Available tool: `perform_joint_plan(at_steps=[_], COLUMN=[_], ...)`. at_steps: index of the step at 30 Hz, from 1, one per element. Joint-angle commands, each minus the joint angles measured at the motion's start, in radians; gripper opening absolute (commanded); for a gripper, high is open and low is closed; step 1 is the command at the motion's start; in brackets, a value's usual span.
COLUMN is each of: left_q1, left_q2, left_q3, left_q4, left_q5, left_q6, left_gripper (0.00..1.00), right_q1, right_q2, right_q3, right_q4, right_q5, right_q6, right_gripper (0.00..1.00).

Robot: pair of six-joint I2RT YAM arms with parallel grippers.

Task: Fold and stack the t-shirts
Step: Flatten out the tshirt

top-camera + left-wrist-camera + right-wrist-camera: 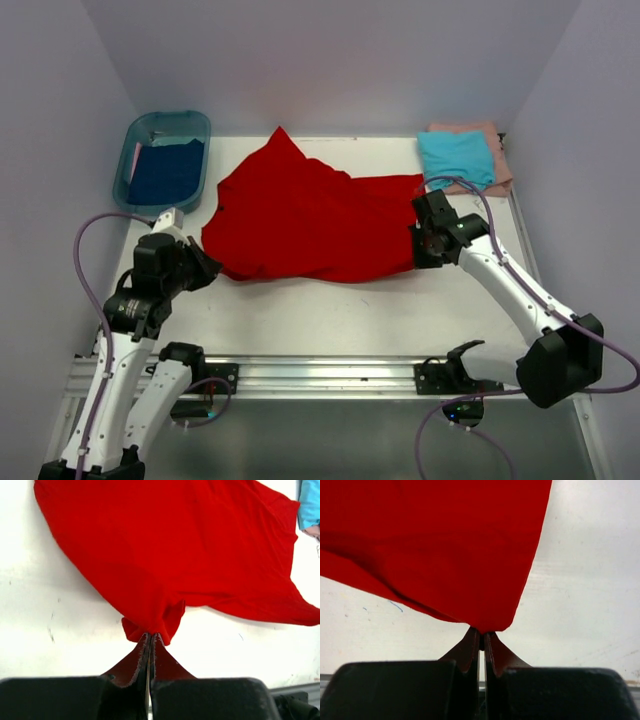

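Note:
The red t-shirt (pixel 305 220) lies spread and rumpled across the middle of the table. My left gripper (pixel 208 268) is shut on its near left corner, seen bunched at the fingertips in the left wrist view (pixel 150 636). My right gripper (pixel 420 250) is shut on its near right corner (pixel 482 631). The teal t-shirt (pixel 457 157) lies folded on the folded pale pink t-shirt (pixel 498 165) at the far right. The dark blue t-shirt (pixel 165 172) lies in the tub at the far left.
The teal plastic tub (pixel 140 130) stands at the far left corner. White walls close the table on three sides. A metal rail (pixel 320 375) runs along the near edge between the arm bases. Purple cables loop beside both arms.

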Motion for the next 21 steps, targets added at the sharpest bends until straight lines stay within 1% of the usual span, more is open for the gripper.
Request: perform_joint_plan(at_steps=[1, 4, 9, 15, 16, 18, 21], left_q1=[-0.003, -0.003, -0.002, -0.002, -0.002, -0.002, -0.002], left_q2=[-0.049, -0.072, -0.090, -0.103, -0.103, -0.106, -0.097], left_q3=[0.082, 0.133, 0.122, 0.124, 0.124, 0.147, 0.190], left_q4=[-0.156, -0.241, -0.311, -0.382, -0.390, -0.400, -0.430], left_q5=[0.037, 0.019, 0.066, 0.072, 0.072, 0.091, 0.074], left_q6=[-0.058, -0.069, -0.112, -0.118, -0.124, -0.132, -0.130], left_gripper=[0.00, 0.00, 0.00, 0.00, 0.00, 0.00, 0.00], right_q1=[0.023, 0.027, 0.050, 0.070, 0.070, 0.073, 0.081], right_q2=[-0.020, -0.040, -0.043, -0.074, -0.074, -0.079, -0.105], right_q3=[0.037, 0.050, 0.075, 0.139, 0.140, 0.132, 0.146], right_q4=[-0.120, -0.180, -0.301, -0.458, -0.458, -0.501, -0.539], right_q5=[-0.016, -0.020, -0.051, -0.042, -0.043, -0.056, -0.073], right_q6=[0.038, 0.064, 0.078, 0.094, 0.094, 0.089, 0.103], right_gripper=[0.00, 0.00, 0.00, 0.00, 0.00, 0.00, 0.00])
